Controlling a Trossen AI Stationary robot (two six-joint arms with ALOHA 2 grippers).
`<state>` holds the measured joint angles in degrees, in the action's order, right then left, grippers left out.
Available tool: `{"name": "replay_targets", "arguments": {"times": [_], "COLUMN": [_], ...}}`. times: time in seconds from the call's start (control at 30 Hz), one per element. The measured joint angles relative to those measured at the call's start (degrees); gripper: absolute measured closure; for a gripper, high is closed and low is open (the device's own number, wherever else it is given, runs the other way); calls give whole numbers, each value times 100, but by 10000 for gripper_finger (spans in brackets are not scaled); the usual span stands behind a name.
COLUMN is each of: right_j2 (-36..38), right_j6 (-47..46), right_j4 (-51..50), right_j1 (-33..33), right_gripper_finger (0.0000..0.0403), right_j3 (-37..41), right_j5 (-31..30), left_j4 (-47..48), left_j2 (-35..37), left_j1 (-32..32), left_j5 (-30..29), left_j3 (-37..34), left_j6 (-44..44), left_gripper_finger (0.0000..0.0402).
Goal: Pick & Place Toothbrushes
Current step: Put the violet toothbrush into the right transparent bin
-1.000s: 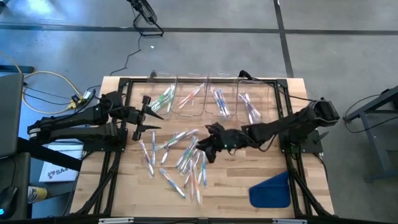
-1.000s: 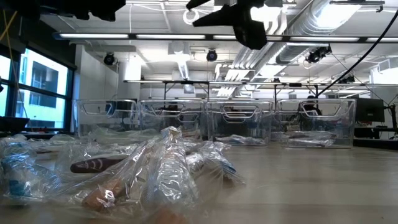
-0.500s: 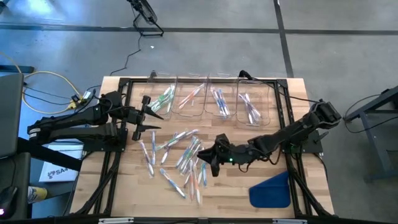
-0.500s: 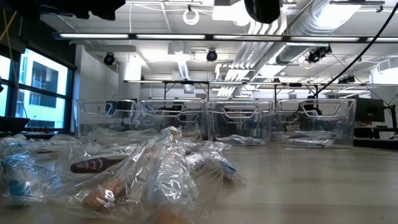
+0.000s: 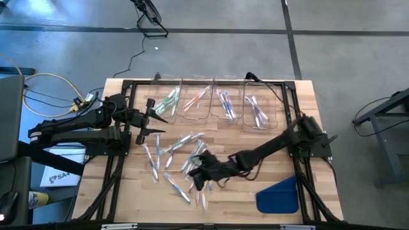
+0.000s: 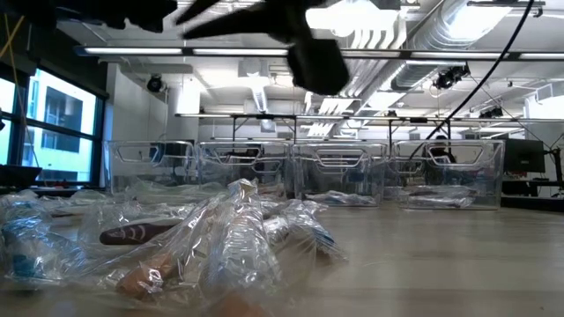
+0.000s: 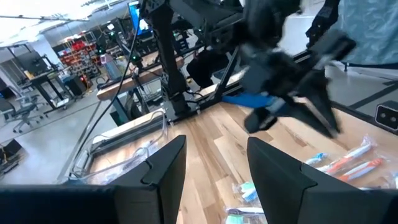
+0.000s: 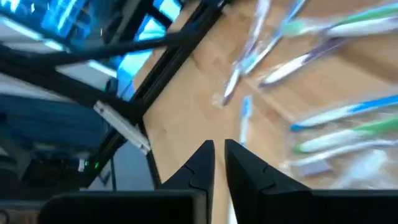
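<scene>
The table (image 5: 307, 96) is a pale wooden top inside a black frame. Four clear bins (image 5: 214, 102) stand in a row along its far edge, each with a few toothbrushes inside. Most of the toothbrushes (image 5: 182, 160) lie loose in clear wrappers on the middle of the wood, and a flat blue piece (image 5: 278, 197) rests near the front right corner. Around the table is grey floor; the low view looks into a bright workshop with ceiling pipes and windows.

The left gripper (image 5: 155, 119) hangs above the table's left side with its fingers spread and nothing between them. The right gripper (image 5: 197, 176) is over the near part of the loose pile, its fingers (image 8: 202, 165) nearly together; I cannot tell if a toothbrush is caught in them.

A second ago the right arm reached toward the table's middle just in front of the bins; it has since swung forward and leftward onto the pile, and its fingers have narrowed. The left arm has not moved.
</scene>
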<state>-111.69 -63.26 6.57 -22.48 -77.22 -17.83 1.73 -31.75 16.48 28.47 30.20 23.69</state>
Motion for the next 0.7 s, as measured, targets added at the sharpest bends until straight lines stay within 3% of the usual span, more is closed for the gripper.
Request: {"name": "replay_targets", "arguments": {"times": [0.23, 0.53, 0.7], "right_j2": [-702, -1346, -1533], "right_j6": [52, 221, 285], "right_j4": [-2082, -2447, -2893], "right_j1": [461, 840, 822], "right_gripper_finger": [398, 399, 399], "right_j3": [-1358, -1433, -1433], "right_j5": [475, 1154, 1234], "left_j4": [245, 639, 636], "left_j2": [-2, -2, -1], "left_j1": [1, 1, 1], "left_j5": [-2, -6, -5], "left_j3": [0, 2, 2], "left_j6": [-15, -25, -25], "left_gripper_finger": [235, 235, 236]}}
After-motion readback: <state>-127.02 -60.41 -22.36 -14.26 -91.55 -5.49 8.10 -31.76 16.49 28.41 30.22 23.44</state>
